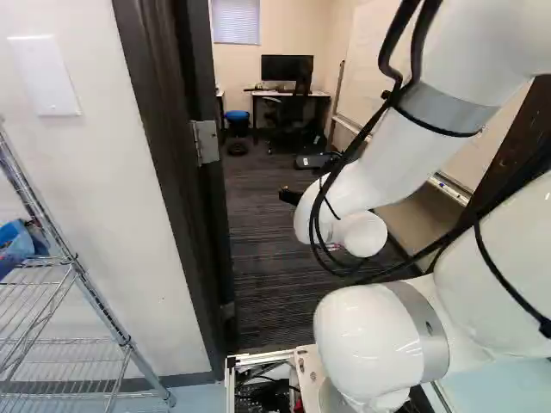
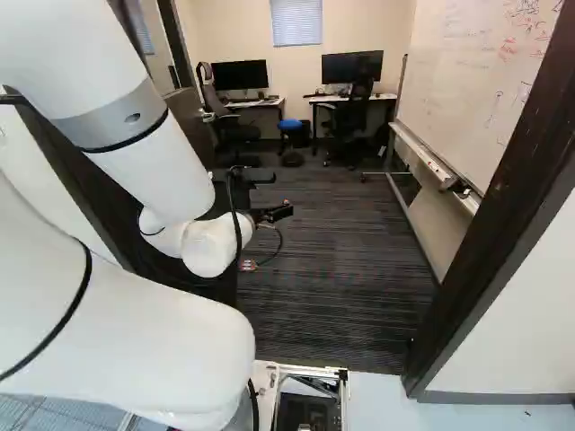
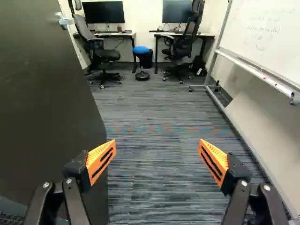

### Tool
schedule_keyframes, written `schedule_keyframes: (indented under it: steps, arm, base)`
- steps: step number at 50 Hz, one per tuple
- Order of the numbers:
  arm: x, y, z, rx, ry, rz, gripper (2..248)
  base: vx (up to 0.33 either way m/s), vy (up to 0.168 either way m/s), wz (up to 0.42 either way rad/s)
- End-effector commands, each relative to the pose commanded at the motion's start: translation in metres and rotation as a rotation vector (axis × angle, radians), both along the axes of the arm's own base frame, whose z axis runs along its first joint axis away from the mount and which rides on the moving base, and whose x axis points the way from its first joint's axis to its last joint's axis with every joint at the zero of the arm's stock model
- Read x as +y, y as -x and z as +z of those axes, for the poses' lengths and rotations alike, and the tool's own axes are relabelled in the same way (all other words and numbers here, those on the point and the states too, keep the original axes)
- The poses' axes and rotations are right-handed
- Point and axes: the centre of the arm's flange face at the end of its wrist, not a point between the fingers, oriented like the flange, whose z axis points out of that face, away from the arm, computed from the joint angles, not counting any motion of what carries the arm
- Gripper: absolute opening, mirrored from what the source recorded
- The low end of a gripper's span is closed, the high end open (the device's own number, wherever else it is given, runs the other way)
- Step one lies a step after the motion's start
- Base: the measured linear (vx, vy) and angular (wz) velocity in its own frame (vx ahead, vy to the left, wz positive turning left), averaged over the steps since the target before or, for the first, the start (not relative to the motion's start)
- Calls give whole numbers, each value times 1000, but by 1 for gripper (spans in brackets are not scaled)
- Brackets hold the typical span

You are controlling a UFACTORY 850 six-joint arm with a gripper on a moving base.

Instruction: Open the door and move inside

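The door (image 3: 44, 103) stands open beside the fingers (image 2: 282, 212), which are released and spread wide. Carpet (image 3: 157, 108) stretches ahead, alongside a whiteboard (image 3: 269, 42).

a dark striped carpet (image 3: 154, 154) was laid beneath a blue-topped stool (image 3: 141, 49), and a black bin (image 3: 146, 60) was set just behind the stool. in the right base view, a desk (image 2: 260, 103) was placed left of the stool and another desk (image 2: 382, 97) right of it; each was topped by a monitor. an office chair (image 3: 101, 54) was stood on each side of the stool. a wheeled whiteboard (image 3: 267, 33) was stood nearer than the stool, beyond the second desk's side.
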Motion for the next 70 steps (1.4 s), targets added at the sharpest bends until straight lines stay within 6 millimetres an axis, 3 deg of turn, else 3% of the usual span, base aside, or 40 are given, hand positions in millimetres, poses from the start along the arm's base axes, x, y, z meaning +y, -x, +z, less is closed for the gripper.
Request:
schedule_keyframes:
  steps: [70]
  arm:
    - [0, 0, 0, 0, 0, 0, 247]
  base:
    - [85, -90, -2]
